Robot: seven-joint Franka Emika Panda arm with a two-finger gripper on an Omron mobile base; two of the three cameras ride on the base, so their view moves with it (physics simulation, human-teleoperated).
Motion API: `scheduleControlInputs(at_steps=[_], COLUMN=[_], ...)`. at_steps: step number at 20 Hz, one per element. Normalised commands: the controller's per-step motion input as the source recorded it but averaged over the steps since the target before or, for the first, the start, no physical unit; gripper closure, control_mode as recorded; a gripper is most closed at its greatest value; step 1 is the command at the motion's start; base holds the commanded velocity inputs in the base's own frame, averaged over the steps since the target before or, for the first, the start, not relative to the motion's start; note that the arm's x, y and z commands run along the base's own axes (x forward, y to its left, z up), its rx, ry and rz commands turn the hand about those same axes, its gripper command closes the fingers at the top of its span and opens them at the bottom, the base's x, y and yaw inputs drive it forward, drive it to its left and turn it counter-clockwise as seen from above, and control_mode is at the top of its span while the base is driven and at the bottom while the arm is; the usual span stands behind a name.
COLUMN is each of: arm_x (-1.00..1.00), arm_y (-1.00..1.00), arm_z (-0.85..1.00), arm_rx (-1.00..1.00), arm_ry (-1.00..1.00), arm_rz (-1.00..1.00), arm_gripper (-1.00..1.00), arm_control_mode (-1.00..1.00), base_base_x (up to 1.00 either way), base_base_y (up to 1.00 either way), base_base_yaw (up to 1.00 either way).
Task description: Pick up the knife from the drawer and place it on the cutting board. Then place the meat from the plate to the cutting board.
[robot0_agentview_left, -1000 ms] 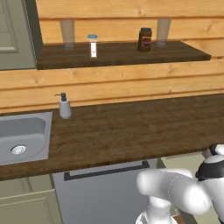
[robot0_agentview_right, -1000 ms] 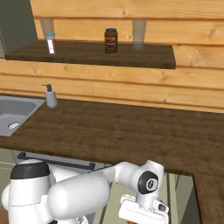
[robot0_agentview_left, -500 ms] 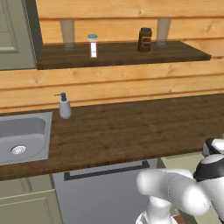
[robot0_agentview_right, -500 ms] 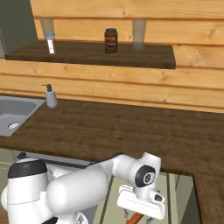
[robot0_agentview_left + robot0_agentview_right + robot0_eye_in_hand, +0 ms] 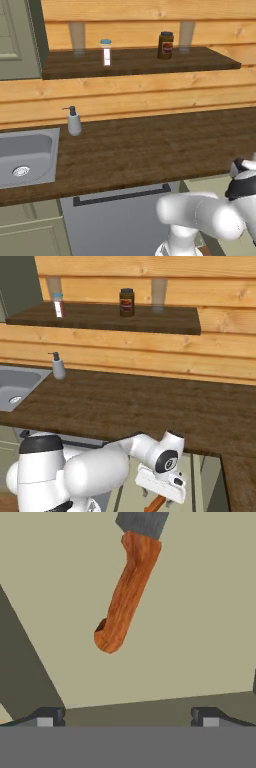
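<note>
**A:** Where's your hand [image 5: 161, 495] right now, and why so low?

**B:** You've got it down below the front edge of the worktop [image 5: 150, 411], inside the open drawer [image 5: 200, 612], because that is where the knife [image 5: 125, 594] lies. In the hand view you're looking straight down at its reddish-brown handle on the pale drawer floor, with the grey blade starting at the top of that view.

**A:** Are you holding it?

**B:** No. Your jaws stand fully apart, one tip to each side at the bottom of the hand view, and nothing sits between them. The handle lies ahead of the tips, not touching them.

**A:** Why spread so wide?

**B:** I'd judge it's so you can straddle the handle as you descend. The handle runs at a slant across the view, so you may need to turn the wrist to close across it rather than along it.

**A:** And the rest?

**B:** The knife is not yet lifted, so every later step remains.
</note>
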Motion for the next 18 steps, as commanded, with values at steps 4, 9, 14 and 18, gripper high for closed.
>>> scheduleControlInputs(at_steps=[4, 9, 14, 18], arm_x=[0.26, 0.34, 0.26, 0.04], arm_y=[-0.01, -0.01, -0.04, -0.06], arm_z=[-0.46, -0.42, -0.40, -0.41], arm_rx=[-0.09, -0.09, -0.06, -0.04], arm_ry=[-0.01, 0.00, 0.00, 0.00], arm_rz=[-0.15, -0.14, -0.09, -0.05], arm_gripper=[-1.00, -1.00, -1.00, -1.00], arm_control_mode=[-1.00, -1.00, -1.00, -1.00], base_base_x=[0.00, 0.00, 0.00, 0.00], base_base_y=[0.00, 0.00, 0.00, 0.00], base_base_yaw=[0.00, 0.00, 0.00, 0.00])
